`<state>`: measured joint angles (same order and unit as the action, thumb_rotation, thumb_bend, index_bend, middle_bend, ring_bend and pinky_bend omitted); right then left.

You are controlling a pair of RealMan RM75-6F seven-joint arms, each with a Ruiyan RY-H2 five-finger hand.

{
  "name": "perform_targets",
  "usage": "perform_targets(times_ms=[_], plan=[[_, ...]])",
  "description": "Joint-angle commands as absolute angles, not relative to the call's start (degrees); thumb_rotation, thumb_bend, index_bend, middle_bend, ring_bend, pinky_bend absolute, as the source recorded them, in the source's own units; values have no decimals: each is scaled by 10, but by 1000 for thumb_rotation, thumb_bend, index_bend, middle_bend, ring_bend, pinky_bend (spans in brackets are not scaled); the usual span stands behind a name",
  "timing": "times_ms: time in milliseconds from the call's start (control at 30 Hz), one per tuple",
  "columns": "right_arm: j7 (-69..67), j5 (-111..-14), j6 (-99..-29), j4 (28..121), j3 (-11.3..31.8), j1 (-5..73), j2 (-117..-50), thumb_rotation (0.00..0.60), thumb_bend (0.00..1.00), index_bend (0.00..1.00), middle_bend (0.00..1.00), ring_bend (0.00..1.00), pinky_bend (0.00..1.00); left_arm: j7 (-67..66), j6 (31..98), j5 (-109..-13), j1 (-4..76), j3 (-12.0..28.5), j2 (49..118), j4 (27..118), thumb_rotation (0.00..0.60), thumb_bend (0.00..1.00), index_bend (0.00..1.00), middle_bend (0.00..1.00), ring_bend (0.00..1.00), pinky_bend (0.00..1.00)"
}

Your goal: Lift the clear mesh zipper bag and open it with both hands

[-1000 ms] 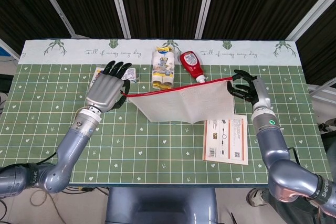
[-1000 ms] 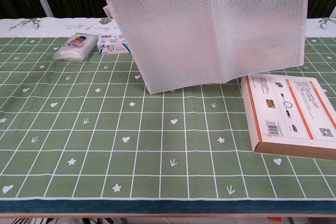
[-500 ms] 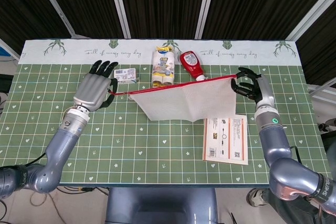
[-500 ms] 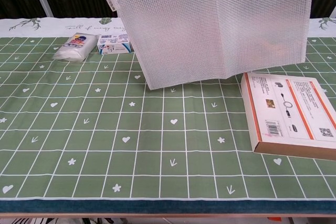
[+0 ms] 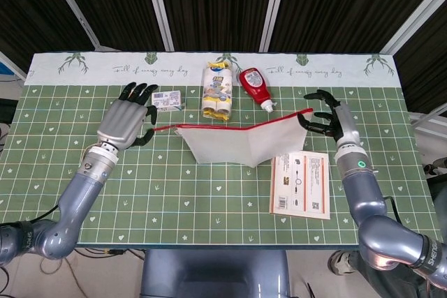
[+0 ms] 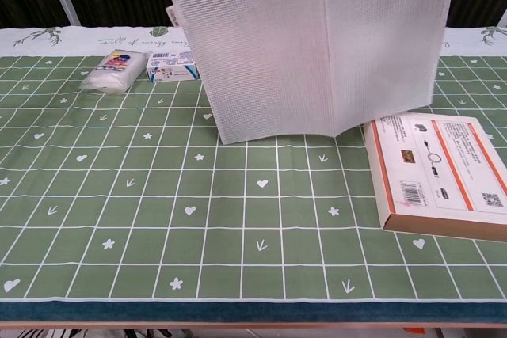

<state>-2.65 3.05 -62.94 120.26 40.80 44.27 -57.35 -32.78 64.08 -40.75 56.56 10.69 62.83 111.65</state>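
The clear white mesh zipper bag with a red zip edge [image 5: 237, 143] is held up above the green, grid-patterned table [image 5: 174, 193], its lower edge hanging just over the cloth in the chest view. Its zip line runs between the hands. The right hand [image 5: 327, 121] is open at the right corner of the red edge, the fingers [image 5: 312, 124] spread. The left hand [image 5: 124, 121] is seen from the back, at the end of a thin red pull [image 5: 162, 128] that runs from the bag's left corner; whether the fingers are clamped on that pull cannot be told, as the palm side is hidden. The red edge sags in the middle, and whether the mouth is open yet cannot be judged. A flat white and orange box [image 5: 300, 185] lies just below the bag's right side. Behind the bag lie a red sauce bottle [image 5: 255, 87], a yellow and white packet [image 5: 217, 89] and a small white box [image 5: 166, 100].
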Motion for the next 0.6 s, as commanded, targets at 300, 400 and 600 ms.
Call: perform_targets(times_ms=[300, 400, 600], plan=[[17, -26, -608, 1217, 365, 445, -556, 600, 183, 0, 0, 0, 202, -308, 654, -416, 546, 112, 625, 1128, 600, 167, 196, 0, 0, 0], [15, -31, -610, 1222, 360, 441, -550, 600, 180, 0, 0, 0, 203, -295, 665, -426, 532, 111, 620, 1140, 600, 167, 189, 0, 0, 0], [27, -69, -613, 1241, 334, 418, -526, 600, 146, 0, 0, 0, 203, -277, 695, -466, 494, 94, 604, 1166, 600, 167, 184, 0, 0, 0]])
